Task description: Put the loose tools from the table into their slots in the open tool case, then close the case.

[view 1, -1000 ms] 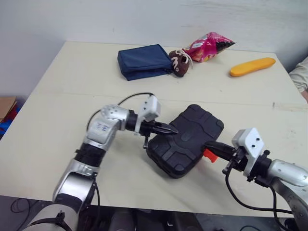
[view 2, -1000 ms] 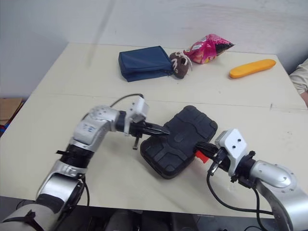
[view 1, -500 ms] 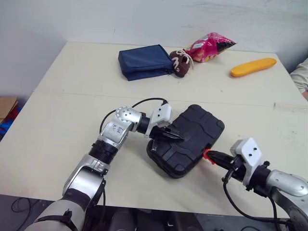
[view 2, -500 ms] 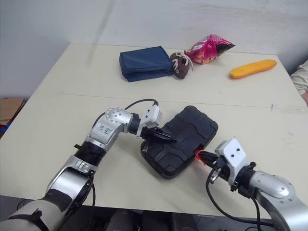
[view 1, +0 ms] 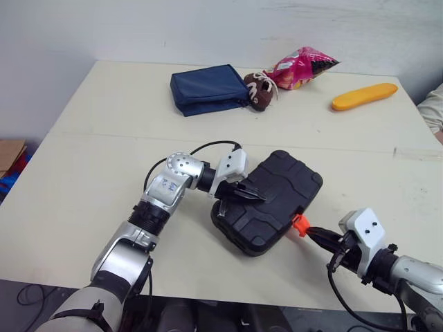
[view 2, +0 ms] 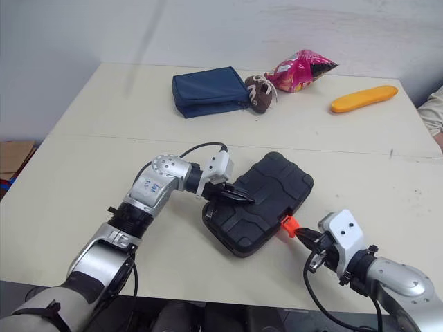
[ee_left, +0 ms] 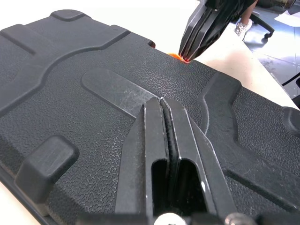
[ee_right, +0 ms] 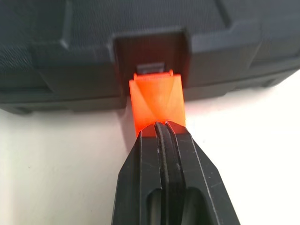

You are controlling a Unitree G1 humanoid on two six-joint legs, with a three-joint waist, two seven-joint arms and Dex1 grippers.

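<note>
Cream table [view 1: 90,159], white wall [view 1: 208,28]. Left hand [view 1: 257,198] closed, atop case [view 1: 284,183]; right hand [view 1: 311,232] closed, at latch [view 1: 299,223].

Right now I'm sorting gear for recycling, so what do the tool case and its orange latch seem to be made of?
Tool case: likely moulded hard plastic in matte black, judging by its pebbled grain and raised ribs. Orange latch: probably plastic too, smoother with a slight sheen and crisp moulded facets.
</note>
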